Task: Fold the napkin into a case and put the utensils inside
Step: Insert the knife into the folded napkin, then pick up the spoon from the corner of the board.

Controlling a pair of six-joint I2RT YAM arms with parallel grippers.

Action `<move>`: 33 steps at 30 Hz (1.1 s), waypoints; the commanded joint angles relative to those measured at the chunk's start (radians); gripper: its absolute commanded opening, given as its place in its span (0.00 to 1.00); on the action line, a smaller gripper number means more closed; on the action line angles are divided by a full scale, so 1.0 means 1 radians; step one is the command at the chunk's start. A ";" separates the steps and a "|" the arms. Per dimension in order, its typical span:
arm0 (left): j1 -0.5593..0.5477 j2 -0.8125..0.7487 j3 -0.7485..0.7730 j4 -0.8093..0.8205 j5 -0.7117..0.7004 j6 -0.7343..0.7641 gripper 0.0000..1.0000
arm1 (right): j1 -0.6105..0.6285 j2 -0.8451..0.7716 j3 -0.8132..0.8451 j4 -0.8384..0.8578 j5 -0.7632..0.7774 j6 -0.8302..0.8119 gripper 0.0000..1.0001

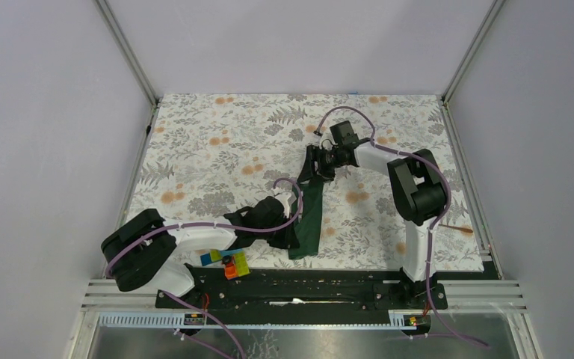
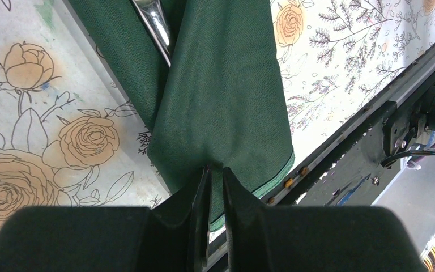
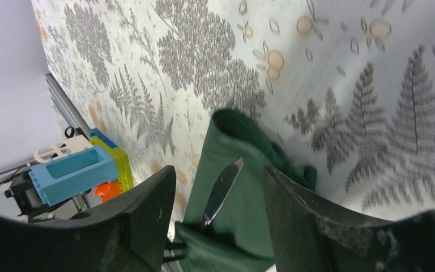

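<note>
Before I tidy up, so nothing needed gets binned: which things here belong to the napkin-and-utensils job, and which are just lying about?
Job:
- napkin
- silver utensil, on the napkin
- slim copper-coloured utensil, far right

Lying about:
- colourful plastic blocks
- floral table covering

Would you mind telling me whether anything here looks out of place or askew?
The copper spoon lies alone near the right edge of the table, well apart from the napkin. The napkin itself is folded into a narrow, mostly flat case, with the silver utensil lying on it.
</note>
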 commanded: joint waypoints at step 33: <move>0.038 -0.278 0.569 -0.589 -0.051 0.305 0.90 | -0.130 -0.449 -0.091 -0.576 1.115 -0.928 0.75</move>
